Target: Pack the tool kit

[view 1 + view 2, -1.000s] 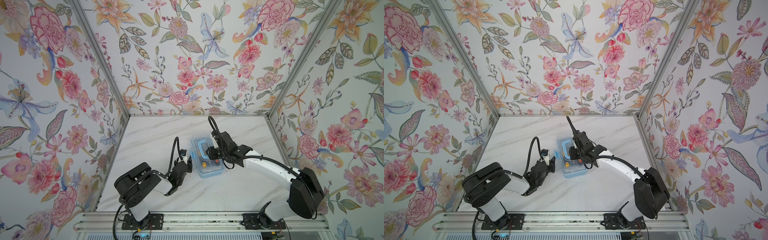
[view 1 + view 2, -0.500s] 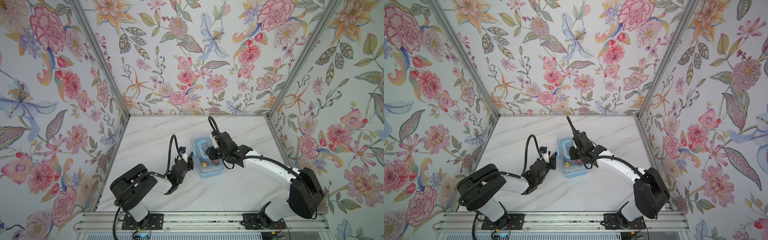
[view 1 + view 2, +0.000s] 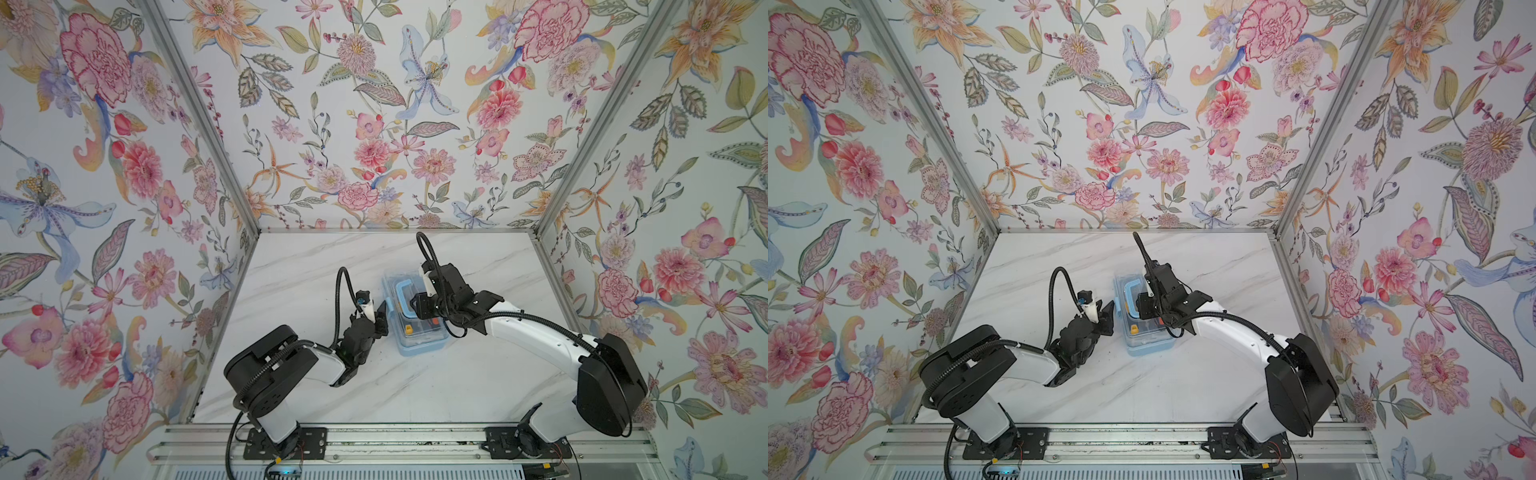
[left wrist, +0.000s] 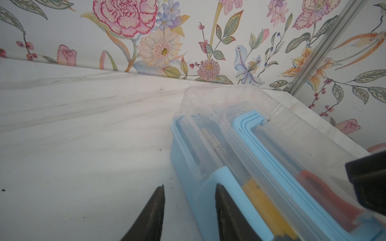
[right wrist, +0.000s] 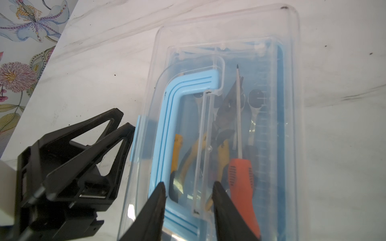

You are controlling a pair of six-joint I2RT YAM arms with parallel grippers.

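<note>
1. We find the left gripper with jaws apart and empty, one finger against the box's latch.
2. The box sits mid-table, lid on, with pliers and a screwdriver inside.
3. The right gripper hovers over the lid's handle, jaws apart.

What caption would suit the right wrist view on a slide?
Right gripper, open, above the closed tool box holding an orange screwdriver and yellow pliers; left gripper at its blue latch.
</note>
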